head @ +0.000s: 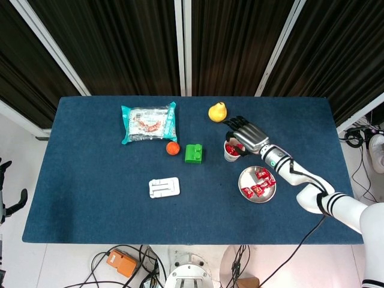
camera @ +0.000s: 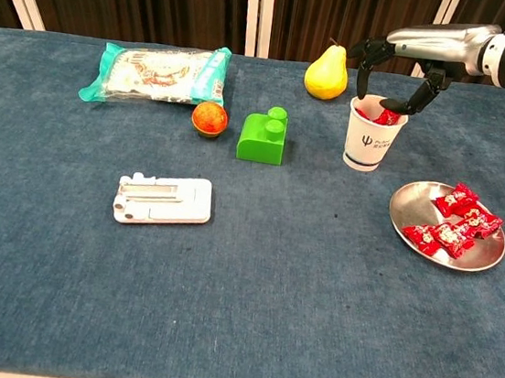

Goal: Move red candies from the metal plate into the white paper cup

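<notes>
The white paper cup (camera: 367,140) (head: 231,151) stands right of the green block, with red candy (camera: 386,117) showing at its mouth. My right hand (camera: 404,67) (head: 246,136) hovers over the cup with its fingers spread and pointing down at the rim, holding nothing that I can see. One fingertip is right by the candy in the cup. The metal plate (camera: 404,227) (head: 245,178) lies near the table's right front and holds several red candies (camera: 453,226) (head: 259,183). My left hand is off the table's left edge.
A yellow pear (camera: 327,71) stands just behind the cup. A green block (camera: 263,136), a small orange ball (camera: 210,117), a snack bag (camera: 158,71) and a white flat holder (camera: 162,199) lie to the left. My left hand is off the table's left edge.
</notes>
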{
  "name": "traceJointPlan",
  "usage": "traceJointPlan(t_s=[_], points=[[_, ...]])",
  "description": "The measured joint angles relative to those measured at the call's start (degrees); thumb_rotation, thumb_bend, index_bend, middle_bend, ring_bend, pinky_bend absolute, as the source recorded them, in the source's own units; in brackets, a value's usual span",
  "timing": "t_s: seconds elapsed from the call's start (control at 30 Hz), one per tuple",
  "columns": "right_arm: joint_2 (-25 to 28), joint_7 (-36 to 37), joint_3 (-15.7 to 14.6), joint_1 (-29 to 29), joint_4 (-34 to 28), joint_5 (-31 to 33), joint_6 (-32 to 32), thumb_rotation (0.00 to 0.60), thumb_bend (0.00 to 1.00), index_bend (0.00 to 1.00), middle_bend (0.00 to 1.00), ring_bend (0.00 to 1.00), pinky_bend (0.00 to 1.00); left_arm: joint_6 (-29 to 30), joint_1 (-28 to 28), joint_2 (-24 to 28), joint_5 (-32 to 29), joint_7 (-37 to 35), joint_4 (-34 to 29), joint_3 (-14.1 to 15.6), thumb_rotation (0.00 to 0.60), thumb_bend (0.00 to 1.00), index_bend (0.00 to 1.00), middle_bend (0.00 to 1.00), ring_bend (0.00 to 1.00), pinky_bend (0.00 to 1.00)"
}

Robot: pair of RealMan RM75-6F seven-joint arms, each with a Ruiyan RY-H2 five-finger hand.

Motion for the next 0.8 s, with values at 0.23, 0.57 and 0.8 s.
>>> traceJointPlan(t_s=[0.23,0.57,0.8], points=[[1.77,0.3,1.08,-1.11,-2.0,0.2,4.4,0.6,0.55,0.39,0.09,0.0,0.0,0.1,0.05,0.04,0.01,-0.09,0.02,-0.02,0.6,0.35,0.12,0.0,0.0,0.0],[11.99,-5.01,0.22,-8.54,-17.43,-0.47,14.78,0.6,0.36,0.32,0.09,0.0,0.0,0.39,0.13,-0.05,0.36,0.1,-0.13,0.11,0.6,0.35,0.12,0.0,0.0,0.0],[15.86,-11.69,-4.81,-15.55,-24.8,-1.72,18.0,0.6,0.34,0.29,0.09,0.0,0.0,0.55,0.19,-0.08,0.25,-0.01,-0.23,0.0,0.6,0.35,0.12,0.0,0.0,0.0]])
